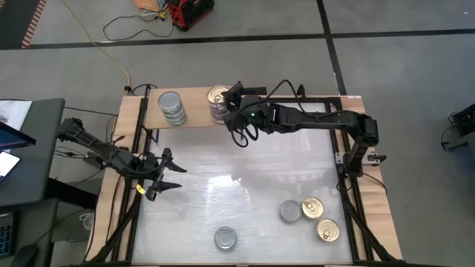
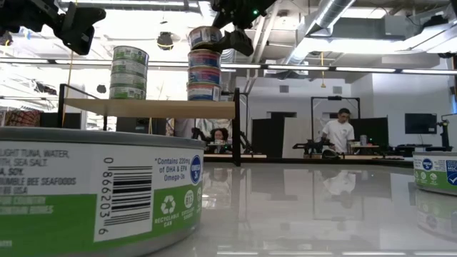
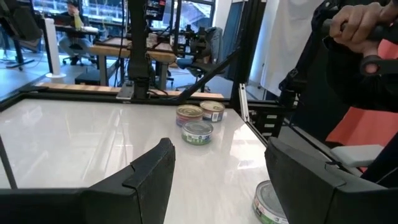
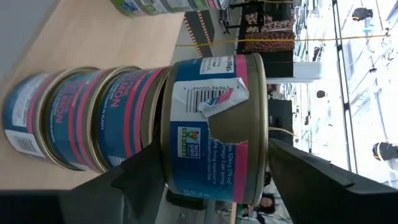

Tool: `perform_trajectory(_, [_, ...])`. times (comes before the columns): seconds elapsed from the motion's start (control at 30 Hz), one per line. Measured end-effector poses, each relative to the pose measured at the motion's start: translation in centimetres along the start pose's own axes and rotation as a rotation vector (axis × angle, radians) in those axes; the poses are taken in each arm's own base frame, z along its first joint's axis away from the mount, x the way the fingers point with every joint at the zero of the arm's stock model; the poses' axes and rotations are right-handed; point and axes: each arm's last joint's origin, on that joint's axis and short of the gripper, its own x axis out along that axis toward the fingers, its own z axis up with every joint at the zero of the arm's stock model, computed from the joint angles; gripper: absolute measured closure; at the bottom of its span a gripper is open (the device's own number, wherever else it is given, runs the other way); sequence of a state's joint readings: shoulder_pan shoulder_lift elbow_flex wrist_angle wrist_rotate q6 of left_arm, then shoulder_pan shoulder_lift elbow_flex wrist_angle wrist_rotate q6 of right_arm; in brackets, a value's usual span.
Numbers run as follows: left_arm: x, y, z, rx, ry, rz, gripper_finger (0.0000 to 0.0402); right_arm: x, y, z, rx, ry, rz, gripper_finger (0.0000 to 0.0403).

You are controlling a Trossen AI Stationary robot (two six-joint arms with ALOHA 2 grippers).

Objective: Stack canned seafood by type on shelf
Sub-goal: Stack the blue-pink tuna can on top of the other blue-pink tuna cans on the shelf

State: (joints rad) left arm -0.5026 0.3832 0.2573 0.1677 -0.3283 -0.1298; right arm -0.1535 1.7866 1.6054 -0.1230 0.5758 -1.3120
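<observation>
Canned seafood tins are sitting in two stacks on the light wooden shelf board [image 1: 194, 117]: a green-labelled silver-lidded stack [image 1: 172, 108] and a blue-and-pink gold-lidded stack [image 1: 217, 104]. The right gripper [image 1: 231, 102] is straddling the tilted top blue-and-pink tin [image 4: 214, 127], its fingers spread beside it; contact cannot be confirmed. The left gripper [image 1: 168, 173] is hovering released over the white bench [image 1: 245, 193] near its left edge. Four loose round tins are lying on the bench: one silver-lidded tin [image 1: 225, 238] and a cluster of three [image 1: 310, 216].
</observation>
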Motion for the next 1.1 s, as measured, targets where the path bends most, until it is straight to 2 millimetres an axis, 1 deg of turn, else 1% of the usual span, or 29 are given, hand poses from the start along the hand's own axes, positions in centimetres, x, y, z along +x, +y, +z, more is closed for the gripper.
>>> perform_trajectory(0.13, [0.0,0.0,0.0,-0.008,0.000,0.001,0.0162,0.0,0.0,0.0,-0.044,0.001,0.000,0.0096])
perform_trajectory(0.33, [0.0,0.0,0.0,0.006,-0.001,0.005,0.0162,0.0,-0.1,0.0,-0.047,0.003,-0.003,0.0097])
perform_trajectory(0.57, [0.0,0.0,0.0,0.012,-0.001,0.006,0.0162,-0.4,-1.5,0.1,-0.031,0.012,-0.032,0.0097])
perform_trajectory(0.77, [0.0,0.0,0.0,0.014,0.001,0.006,0.0162,-0.4,-0.9,-0.1,-0.056,0.029,0.031,0.0097])
perform_trajectory(1.0, [0.0,0.0,0.0,0.021,0.002,0.006,0.0162,-0.4,-0.9,-0.2,-0.084,0.048,0.029,0.0097])
perform_trajectory(1.1, [0.0,0.0,0.0,0.022,-0.001,0.005,0.0162,-0.4,-0.9,-0.2,-0.125,0.063,0.026,0.0097])
